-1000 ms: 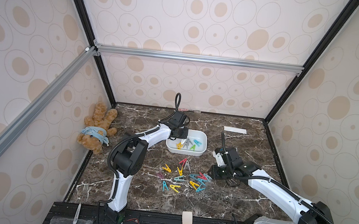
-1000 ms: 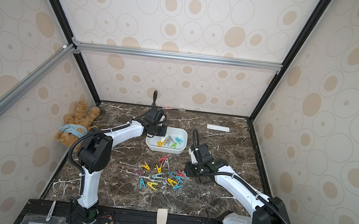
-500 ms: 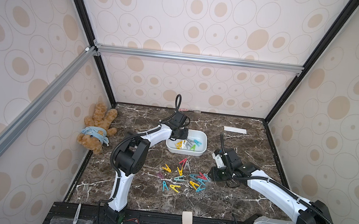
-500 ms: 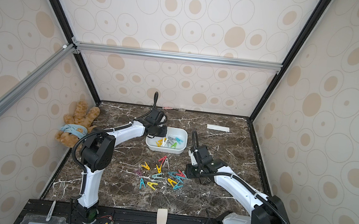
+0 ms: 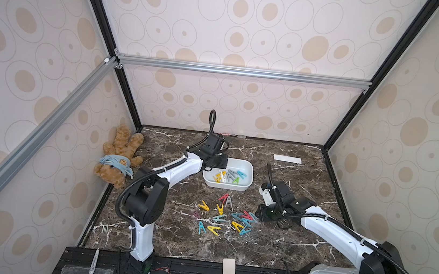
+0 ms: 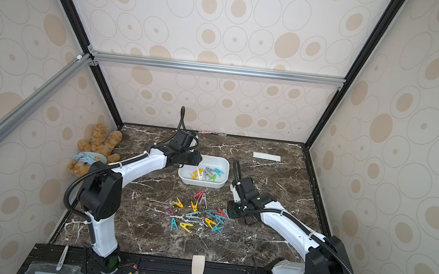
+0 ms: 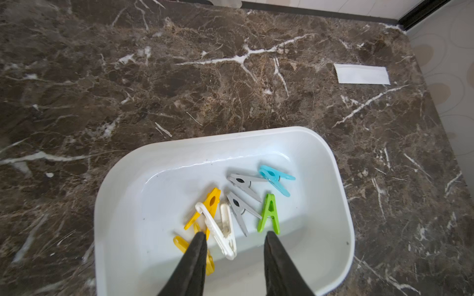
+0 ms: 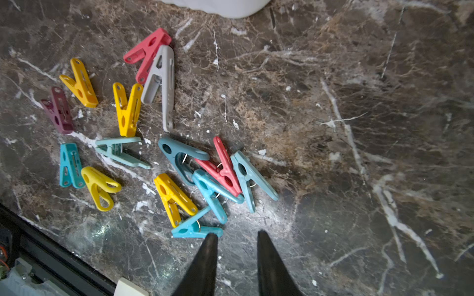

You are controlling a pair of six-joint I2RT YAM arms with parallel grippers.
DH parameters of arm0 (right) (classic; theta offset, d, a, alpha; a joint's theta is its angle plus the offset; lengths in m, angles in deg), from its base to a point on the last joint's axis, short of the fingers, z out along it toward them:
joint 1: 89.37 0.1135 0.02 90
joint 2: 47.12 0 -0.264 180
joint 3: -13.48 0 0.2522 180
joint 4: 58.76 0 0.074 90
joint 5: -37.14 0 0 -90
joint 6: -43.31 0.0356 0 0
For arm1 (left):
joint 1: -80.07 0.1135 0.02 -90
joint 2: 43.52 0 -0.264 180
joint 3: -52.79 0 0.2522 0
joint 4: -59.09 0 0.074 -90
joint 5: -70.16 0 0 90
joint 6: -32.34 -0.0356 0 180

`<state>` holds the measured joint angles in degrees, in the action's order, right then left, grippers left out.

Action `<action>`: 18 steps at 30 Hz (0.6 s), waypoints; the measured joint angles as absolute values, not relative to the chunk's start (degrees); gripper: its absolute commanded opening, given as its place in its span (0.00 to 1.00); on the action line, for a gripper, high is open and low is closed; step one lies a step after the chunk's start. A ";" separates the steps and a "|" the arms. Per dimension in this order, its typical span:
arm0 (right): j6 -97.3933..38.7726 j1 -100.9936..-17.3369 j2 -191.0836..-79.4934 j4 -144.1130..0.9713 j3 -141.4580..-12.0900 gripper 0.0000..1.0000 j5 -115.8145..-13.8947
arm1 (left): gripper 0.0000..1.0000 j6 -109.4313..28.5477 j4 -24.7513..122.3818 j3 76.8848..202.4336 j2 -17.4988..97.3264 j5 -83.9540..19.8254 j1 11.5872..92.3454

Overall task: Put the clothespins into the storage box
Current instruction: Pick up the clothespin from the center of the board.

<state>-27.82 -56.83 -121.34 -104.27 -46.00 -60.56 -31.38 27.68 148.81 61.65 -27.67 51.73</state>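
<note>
The left end effector (image 7: 236, 233) has spread apart since a second ago and hangs empty over the storage box (image 7: 159, 194), where a white clothespin (image 7: 218, 230) now lies among yellow, grey, green and blue ones. Open tabletop (image 7: 205, 89) lies around the box. The right end effector (image 8: 237, 233), parted and empty, hovers beside the loose clothespins (image 8: 225, 169).

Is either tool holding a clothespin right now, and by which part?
Nothing is held. The left tool stands open above the shallow white plastic storage box; the right tool stands open beside the loose coloured plastic clothespins.
</note>
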 measured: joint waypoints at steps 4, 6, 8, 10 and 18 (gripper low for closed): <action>-28.85 -56.79 -124.95 -104.18 -46.11 0.25 -59.97 | 0.40 -31.40 28.73 141.23 53.76 -27.87 51.73; -29.29 -56.79 -127.15 -104.09 -46.50 0.24 -59.90 | 0.40 -31.38 29.02 136.86 50.33 -27.91 51.73; -29.55 -56.68 -129.16 -103.85 -47.11 0.24 -59.97 | 0.41 -31.31 29.08 132.75 47.40 -28.00 51.73; -29.74 -56.35 -130.80 -103.22 -47.48 0.24 -59.97 | 0.41 -31.14 29.15 129.21 44.91 -28.13 51.73; -30.29 -55.57 -135.46 -102.17 -47.96 0.22 -59.36 | 0.42 -30.92 29.24 125.12 39.57 -27.63 51.73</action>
